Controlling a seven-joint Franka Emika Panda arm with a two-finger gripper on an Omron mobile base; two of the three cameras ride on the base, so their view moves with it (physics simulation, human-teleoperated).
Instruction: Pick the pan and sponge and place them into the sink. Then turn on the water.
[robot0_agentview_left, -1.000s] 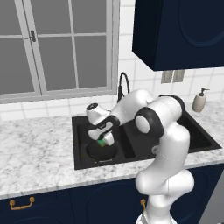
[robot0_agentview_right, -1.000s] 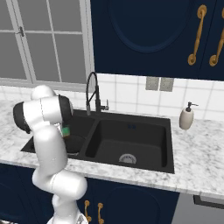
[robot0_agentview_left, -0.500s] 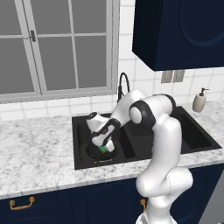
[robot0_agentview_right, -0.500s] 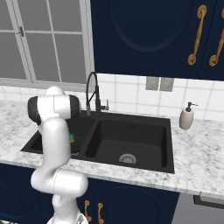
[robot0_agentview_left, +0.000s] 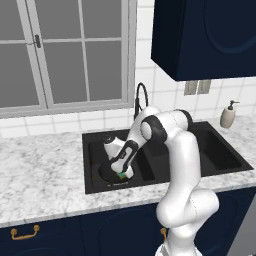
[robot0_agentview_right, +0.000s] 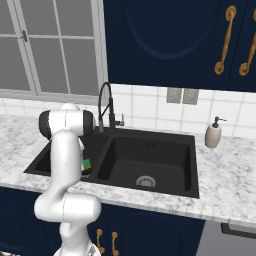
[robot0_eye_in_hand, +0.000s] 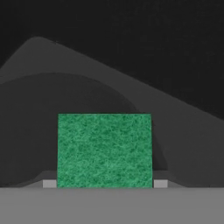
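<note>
My gripper (robot0_agentview_left: 121, 172) hangs low in the left basin of the black sink (robot0_agentview_left: 91, 165), shut on the sponge (robot0_agentview_left: 123, 175). In the hand view the sponge's green face (robot0_eye_in_hand: 105, 148) spans the gap between the two finger tips (robot0_eye_in_hand: 49, 183). Under it lies the round black pan (robot0_agentview_left: 107, 174), its curved body (robot0_eye_in_hand: 39, 122) showing behind the sponge; its handle is hidden by the arm. From the right base view the sponge (robot0_agentview_right: 86, 164) peeks out beside my forearm at the basin divider. The black arched faucet (robot0_agentview_left: 140, 96) stands behind the sink, no water running.
The right basin (robot0_agentview_right: 150, 165) holds only its metal drain (robot0_agentview_right: 145, 181). A beige soap dispenser (robot0_agentview_right: 213, 134) stands on the marble counter (robot0_agentview_left: 40, 170) right of the sink. A window is behind, dark blue cabinets (robot0_agentview_left: 205, 35) above.
The arm has swung and lowered the sponge deeper into the left basin, down to just over the pan. The grip has stayed the same.
</note>
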